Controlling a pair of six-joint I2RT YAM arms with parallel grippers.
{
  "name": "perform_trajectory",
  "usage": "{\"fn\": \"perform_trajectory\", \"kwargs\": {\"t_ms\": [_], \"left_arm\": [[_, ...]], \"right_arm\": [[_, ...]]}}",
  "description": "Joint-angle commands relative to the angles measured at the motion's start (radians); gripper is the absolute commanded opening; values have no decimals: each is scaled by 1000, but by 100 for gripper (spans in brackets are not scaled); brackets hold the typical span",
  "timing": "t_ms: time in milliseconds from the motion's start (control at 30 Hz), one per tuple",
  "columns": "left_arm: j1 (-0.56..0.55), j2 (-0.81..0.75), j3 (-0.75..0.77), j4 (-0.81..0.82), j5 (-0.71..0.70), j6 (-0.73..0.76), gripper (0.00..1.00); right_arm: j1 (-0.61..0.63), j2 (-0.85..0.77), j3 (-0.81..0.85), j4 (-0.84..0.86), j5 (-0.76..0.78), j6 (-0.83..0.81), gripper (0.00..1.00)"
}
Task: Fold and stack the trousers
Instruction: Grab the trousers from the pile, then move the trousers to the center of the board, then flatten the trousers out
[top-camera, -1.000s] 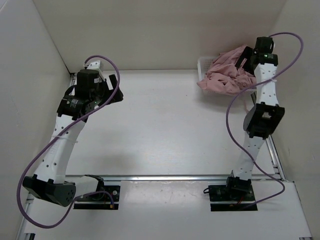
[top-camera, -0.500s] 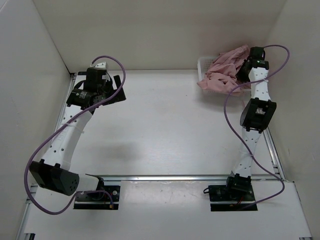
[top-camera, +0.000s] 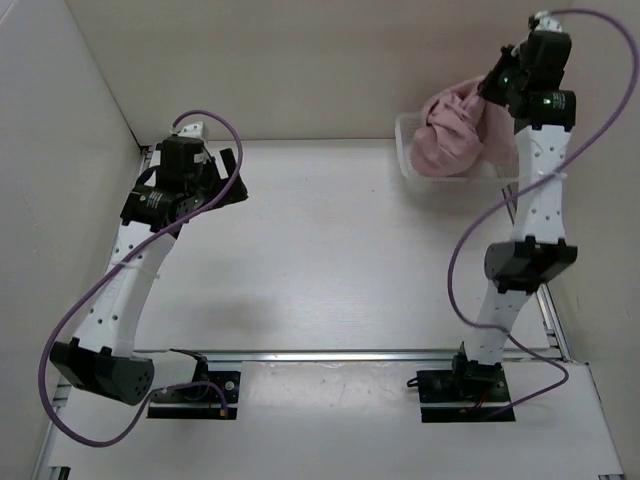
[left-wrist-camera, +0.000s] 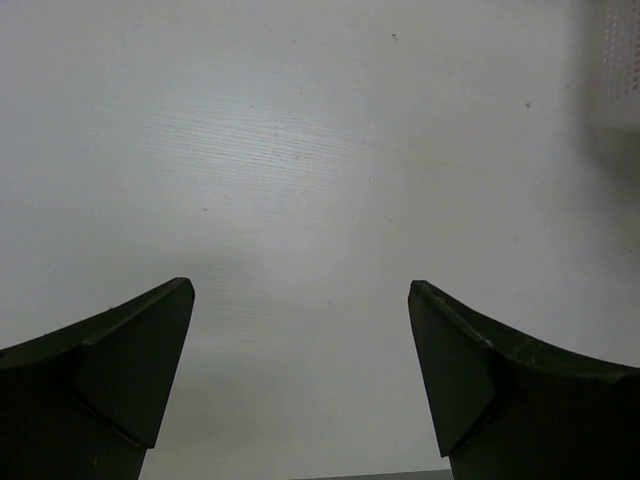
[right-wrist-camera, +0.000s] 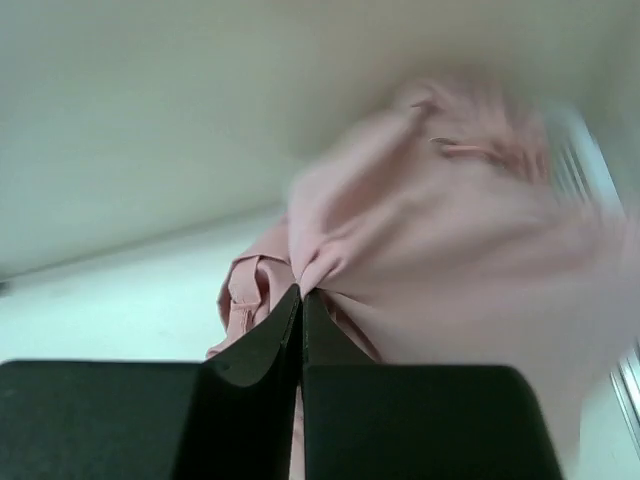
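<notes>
The right gripper (right-wrist-camera: 301, 295) pinches the trousers (top-camera: 450, 130) over the basket (top-camera: 408, 166) in the table's (top-camera: 320, 250) far right corner, hemmed by walls (top-camera: 300, 60), while the left gripper (left-wrist-camera: 301, 288) hangs spread near the left edge.

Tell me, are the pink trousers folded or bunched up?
Bunched up, not folded. The trousers hang as a crumpled bundle pinched in the shut right gripper, over the white basket.

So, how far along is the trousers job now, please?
Done: the right gripper is shut on the trousers. In hand: they hang bunched from it over the white basket. To do: laying them on the table, folding, stacking; the open left gripper hovers idle.
</notes>
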Motion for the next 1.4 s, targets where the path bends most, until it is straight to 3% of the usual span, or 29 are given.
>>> {"fn": "perform_trajectory", "kwargs": {"t_ms": [0,133,200,300,400,433,567,633,667,700,733,767,800,833,900,933,1000,1033,1167,1367], "left_arm": [[6,-82,30,-21,10,-13,100],[6,-103,94,-58,-11,-13,100],[6,-123,116,-70,-25,-13,100],[15,-136,175,-102,-91,-4,100],[27,-145,238,-151,-173,-4,100],[38,-154,251,-186,-189,-4,100],[49,-163,271,-255,-198,6,100],[49,-163,225,-266,-150,-11,100],[49,-191,190,-266,-120,-11,100],[49,-208,147,-266,-85,-28,96],[49,-228,96,-266,-38,-40,89],[49,-251,-32,-245,58,-66,70],[49,-302,-106,-204,108,-82,59],[49,-330,-179,-184,154,-98,52],[9,-407,-385,-147,236,-164,50],[-6,-428,-443,-130,252,-187,67],[-56,-456,-566,-108,277,-256,88],[-72,-465,-593,-108,277,-275,97],[-138,-437,-654,-78,271,-321,100],[-206,-218,-663,43,236,-349,100]], "right_arm": [[146,-273,72,116,-79,-70,0],[420,-431,-71,116,20,-132,0],[492,-479,-184,116,39,-109,0],[632,-561,-520,130,90,-6,0],[727,-594,-815,130,90,48,41],[746,-594,-867,115,108,63,73],[735,-657,-1016,72,217,112,98],[697,-716,-1062,62,228,126,98],[657,-738,-1106,62,210,140,92],[639,-776,-1133,53,199,140,64],[625,-795,-1159,44,199,163,48],[606,-812,-1185,33,199,172,30],[597,-839,-1243,9,185,195,9],[597,-853,-1275,-5,164,210,4],[559,-897,-1350,-5,90,238,4],[559,-913,-1434,-5,46,273,32],[548,-957,-1516,10,-33,299,62],[558,-971,-1551,21,-45,316,84],[583,-993,-1697,76,-91,341,100],[719,-818,-1722,254,-96,344,96]]}}
